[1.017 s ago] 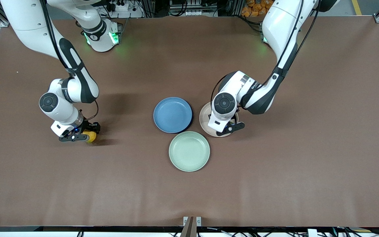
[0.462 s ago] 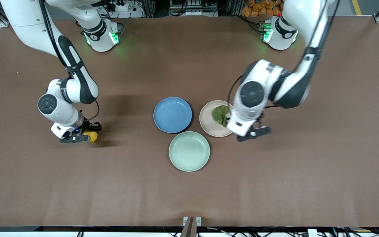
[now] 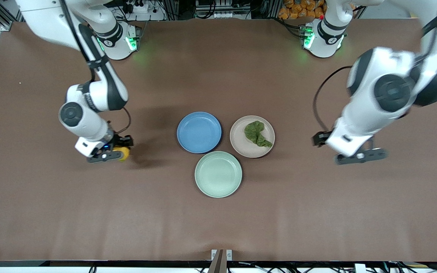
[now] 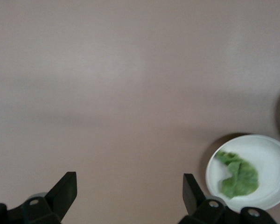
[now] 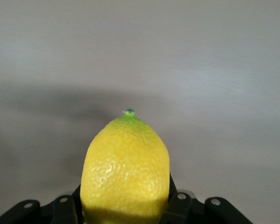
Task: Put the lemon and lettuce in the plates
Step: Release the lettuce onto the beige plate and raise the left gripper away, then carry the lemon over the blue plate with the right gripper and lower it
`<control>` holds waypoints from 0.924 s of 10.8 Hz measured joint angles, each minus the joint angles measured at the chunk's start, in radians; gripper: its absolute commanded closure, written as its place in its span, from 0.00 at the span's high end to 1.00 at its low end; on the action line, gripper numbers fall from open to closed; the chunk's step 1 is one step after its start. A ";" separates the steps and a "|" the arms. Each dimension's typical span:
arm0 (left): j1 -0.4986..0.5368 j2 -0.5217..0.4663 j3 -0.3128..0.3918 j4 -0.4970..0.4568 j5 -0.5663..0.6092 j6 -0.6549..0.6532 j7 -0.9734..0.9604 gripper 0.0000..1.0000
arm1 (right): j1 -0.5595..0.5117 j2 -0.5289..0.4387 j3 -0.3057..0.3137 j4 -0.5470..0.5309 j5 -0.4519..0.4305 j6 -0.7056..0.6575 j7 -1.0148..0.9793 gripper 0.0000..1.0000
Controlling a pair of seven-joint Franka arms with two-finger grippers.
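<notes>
My right gripper (image 3: pixel 118 149) is shut on the yellow lemon (image 3: pixel 123 153) and holds it just above the table, toward the right arm's end from the blue plate (image 3: pixel 199 132). The lemon shows in the lower middle of the right wrist view (image 5: pixel 126 170). The dark-green lettuce (image 3: pixel 256 133) lies in the beige-pink plate (image 3: pixel 241 146), beside the blue plate; both show in the left wrist view, lettuce (image 4: pixel 238 173) in plate (image 4: pixel 270 151). My left gripper (image 3: pixel 349 151) is open and empty, raised over bare table toward the left arm's end from the beige-pink plate. Its fingertips (image 4: pixel 66 186) stand wide apart.
A pale mint-green plate (image 3: pixel 218 174) sits nearer the front camera than the other two plates, touching or almost touching them. The brown table mat (image 3: pixel 218 227) spreads wide around the plates.
My left gripper has let go of the lettuce in the beige-pink plate, risen and swung away toward the left arm's end. My right gripper has carried the lemon a little toward the blue plate.
</notes>
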 measured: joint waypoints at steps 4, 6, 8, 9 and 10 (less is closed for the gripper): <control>0.049 -0.133 -0.003 -0.006 -0.036 -0.074 0.041 1.00 | 0.081 0.002 0.108 0.039 0.000 -0.004 0.236 0.22; 0.052 -0.179 -0.005 -0.017 -0.068 -0.096 0.044 1.00 | 0.139 0.028 0.126 0.058 0.000 -0.004 0.369 0.22; 0.080 -0.228 -0.005 -0.042 -0.119 -0.107 0.044 1.00 | 0.201 0.086 0.128 0.109 0.000 -0.002 0.476 0.22; 0.102 -0.246 -0.005 -0.052 -0.144 -0.113 0.050 1.00 | 0.225 0.118 0.129 0.135 0.000 0.001 0.509 0.22; 0.113 -0.259 -0.005 -0.062 -0.154 -0.120 0.060 1.00 | 0.246 0.149 0.129 0.161 0.000 0.003 0.532 0.22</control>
